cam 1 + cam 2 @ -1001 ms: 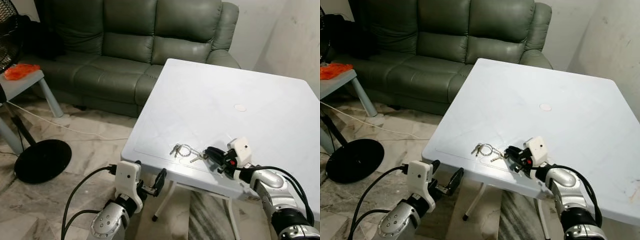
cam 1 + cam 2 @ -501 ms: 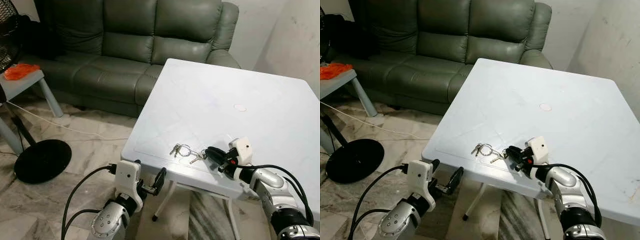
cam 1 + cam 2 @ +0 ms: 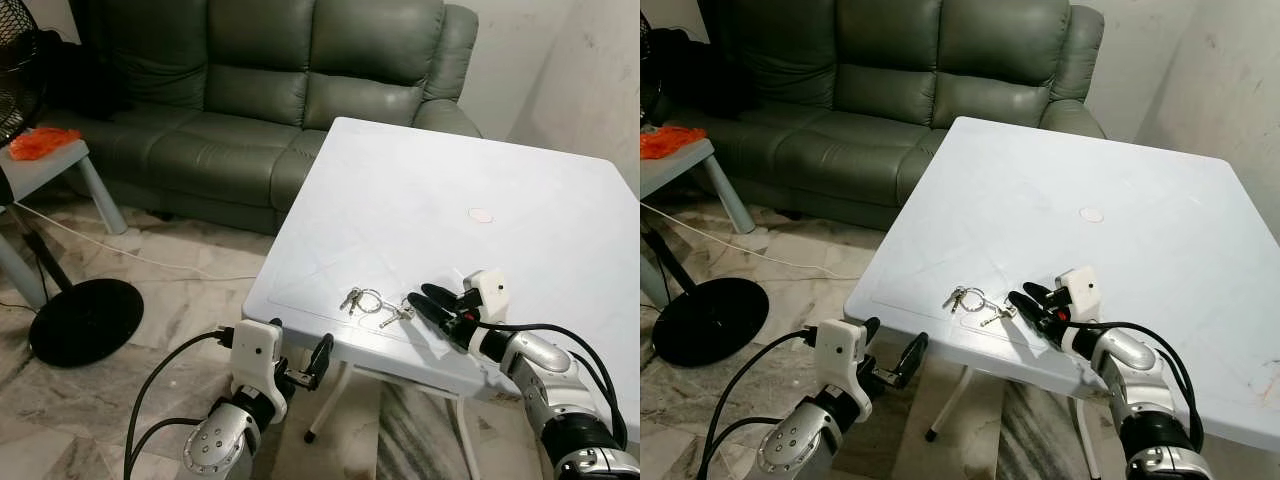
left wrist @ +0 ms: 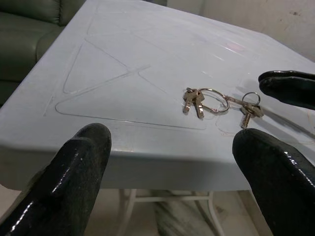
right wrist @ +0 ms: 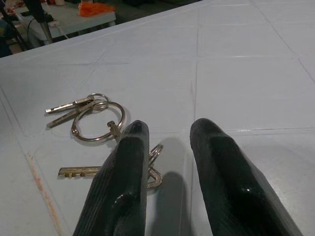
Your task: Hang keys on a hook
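Observation:
A bunch of silver keys point(image 3: 372, 302) on linked rings lies flat near the front edge of the white table point(image 3: 450, 190). My right gripper point(image 3: 424, 298) rests low on the table just right of the keys. Its fingers are open a little, and the fingertips point(image 5: 135, 132) reach the smallest ring with nothing held between them. The keys point(image 5: 93, 118) lie left of the fingers and partly behind the left one in the right wrist view. My left gripper point(image 3: 298, 348) hangs just off the table's front edge, wide open and empty, facing the keys point(image 4: 216, 101).
A green sofa point(image 3: 270, 90) stands behind the table. At the left are a fan's black round base point(image 3: 85, 320), a cable on the floor, and a small side table point(image 3: 50, 165) with an orange thing. A wall is close on the right.
My right gripper has turned a little and its fingers have parted slightly beside the keys. The keys and the left arm have stayed put.

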Robot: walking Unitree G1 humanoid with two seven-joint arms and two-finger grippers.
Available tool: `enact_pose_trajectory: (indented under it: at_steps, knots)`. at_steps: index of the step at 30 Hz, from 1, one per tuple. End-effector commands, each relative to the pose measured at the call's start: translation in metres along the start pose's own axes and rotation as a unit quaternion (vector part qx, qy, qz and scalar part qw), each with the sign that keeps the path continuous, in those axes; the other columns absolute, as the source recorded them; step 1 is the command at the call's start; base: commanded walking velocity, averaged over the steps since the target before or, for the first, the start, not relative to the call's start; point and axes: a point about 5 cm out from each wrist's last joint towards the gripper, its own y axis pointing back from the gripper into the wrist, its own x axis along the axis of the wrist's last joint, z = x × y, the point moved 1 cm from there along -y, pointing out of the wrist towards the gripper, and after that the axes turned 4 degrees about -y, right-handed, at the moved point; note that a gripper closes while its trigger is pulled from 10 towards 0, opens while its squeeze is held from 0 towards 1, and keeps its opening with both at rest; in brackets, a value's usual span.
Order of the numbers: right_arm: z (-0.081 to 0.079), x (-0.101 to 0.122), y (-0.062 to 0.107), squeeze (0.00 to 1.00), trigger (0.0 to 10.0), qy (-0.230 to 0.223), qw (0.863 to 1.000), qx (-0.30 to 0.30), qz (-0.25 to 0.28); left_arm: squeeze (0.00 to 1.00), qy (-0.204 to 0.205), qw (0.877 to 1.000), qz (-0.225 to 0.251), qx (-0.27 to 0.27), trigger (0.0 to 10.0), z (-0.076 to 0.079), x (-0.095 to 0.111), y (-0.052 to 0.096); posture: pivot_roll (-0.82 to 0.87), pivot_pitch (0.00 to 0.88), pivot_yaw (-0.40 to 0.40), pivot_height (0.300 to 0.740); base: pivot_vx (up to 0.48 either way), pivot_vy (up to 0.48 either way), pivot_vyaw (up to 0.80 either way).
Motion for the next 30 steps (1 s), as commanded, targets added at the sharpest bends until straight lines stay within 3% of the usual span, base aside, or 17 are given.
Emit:
enact_pose_trajectory:
  at_steps: [1,10,19,20,21,22,23,24,30]
  knots:
    - [0.000,0.006,-0.003,0.00,10.0,0.010,1.000,0.005,0.000,0.00,-0.004,1.000,0.003,-0.007,10.0,0.004,0.002,-0.002,0.10,0.069,-0.064,0.740,0.000,0.000,0.00]
    - [-0.011,-0.005,-0.012,0.00,10.0,-0.002,0.999,0.000,-0.036,0.00,-0.004,1.000,0.003,-0.007,10.0,0.004,0.001,-0.001,0.10,0.074,-0.064,0.740,0.000,0.000,0.00]
    - [-0.014,-0.006,-0.014,0.00,10.0,-0.003,0.999,0.007,-0.034,0.00,-0.004,1.000,0.004,-0.007,10.0,0.005,0.002,-0.001,0.10,0.075,-0.065,0.740,0.000,0.000,0.00]
    - [-0.014,-0.005,-0.013,0.00,6.4,-0.004,1.000,0.007,-0.029,0.00,-0.003,1.000,0.004,-0.007,10.0,0.005,0.002,-0.001,0.10,0.075,-0.065,0.740,0.000,0.000,0.00]
    - [-0.013,-0.004,-0.013,0.00,4.4,-0.006,1.000,0.005,-0.026,0.00,-0.003,1.000,0.004,-0.007,10.0,0.005,0.002,-0.001,0.10,0.075,-0.065,0.740,0.000,0.000,0.00]
    - [-0.012,-0.004,-0.012,0.00,4.4,-0.005,1.000,0.001,-0.028,0.00,-0.003,1.000,0.004,-0.008,10.0,0.005,0.002,-0.001,0.10,0.075,-0.065,0.740,0.000,0.000,0.00]
    - [-0.012,-0.003,-0.011,0.00,1.7,-0.004,1.000,0.004,-0.025,0.00,-0.003,1.000,0.004,-0.008,10.0,0.005,0.002,-0.001,0.10,0.075,-0.065,0.740,0.000,0.000,0.00]
    - [-0.012,-0.003,-0.010,0.00,0.0,-0.005,1.000,0.007,-0.021,0.00,-0.003,1.000,0.004,-0.008,10.0,0.005,0.002,-0.001,0.10,0.075,-0.065,0.740,0.000,0.000,0.00]
    - [-0.008,-0.001,-0.006,0.00,0.0,-0.002,1.000,0.003,-0.022,0.00,-0.003,1.000,0.004,-0.008,10.0,0.005,0.002,-0.002,0.09,0.077,-0.064,0.740,0.000,0.000,0.00]
